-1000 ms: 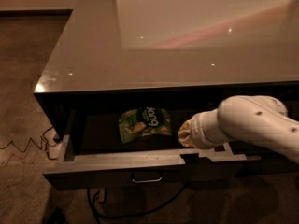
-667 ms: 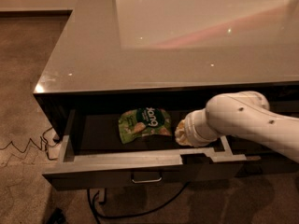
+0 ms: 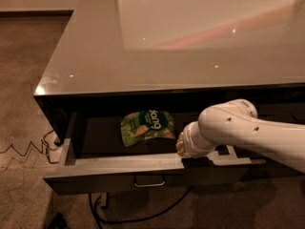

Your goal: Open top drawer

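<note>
The top drawer point(image 3: 119, 175) of the dark cabinet stands pulled out towards me. Its small loop handle point(image 3: 149, 182) is at the centre of the front, and the flat grey inside shows. A green snack bag point(image 3: 147, 126) lies inside near the back. My white arm reaches in from the right. The gripper point(image 3: 184, 150) is at the drawer's front rim, right of the handle and just in front of the bag. Its tip is in view.
The cabinet has a glossy grey top point(image 3: 167, 42) with a bright reflection. Brown carpet point(image 3: 24, 80) lies to the left. A zigzag cable point(image 3: 24, 149) runs along the floor at the left, and a dark cable point(image 3: 138, 218) hangs under the drawer.
The arm's wrist has shifted a little left and towards the drawer's front rim. The drawer front has not moved. The bag has not moved.
</note>
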You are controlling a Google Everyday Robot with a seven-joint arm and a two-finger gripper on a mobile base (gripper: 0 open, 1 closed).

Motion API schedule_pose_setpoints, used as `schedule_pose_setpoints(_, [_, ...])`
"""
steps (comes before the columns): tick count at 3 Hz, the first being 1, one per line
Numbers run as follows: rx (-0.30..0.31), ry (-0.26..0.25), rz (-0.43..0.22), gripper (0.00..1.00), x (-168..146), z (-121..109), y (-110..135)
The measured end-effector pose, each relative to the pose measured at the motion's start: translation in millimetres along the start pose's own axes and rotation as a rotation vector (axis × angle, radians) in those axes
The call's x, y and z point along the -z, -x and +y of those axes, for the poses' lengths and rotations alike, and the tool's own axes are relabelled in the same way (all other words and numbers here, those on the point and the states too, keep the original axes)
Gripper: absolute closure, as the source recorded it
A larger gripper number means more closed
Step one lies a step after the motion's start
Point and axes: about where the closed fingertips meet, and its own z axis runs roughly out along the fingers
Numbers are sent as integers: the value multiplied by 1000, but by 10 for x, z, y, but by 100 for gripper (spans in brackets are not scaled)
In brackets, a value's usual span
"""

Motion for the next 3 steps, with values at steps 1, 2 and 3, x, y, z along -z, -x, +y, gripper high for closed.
schedule_pose_setpoints(1, [-5,17,28,100,-27,145,-12])
schedule_pose_setpoints(2, [-26,-10,66,100,121,355,-41])
schedule_pose_setpoints(3, [-35,-33,110,100,340,634,-33])
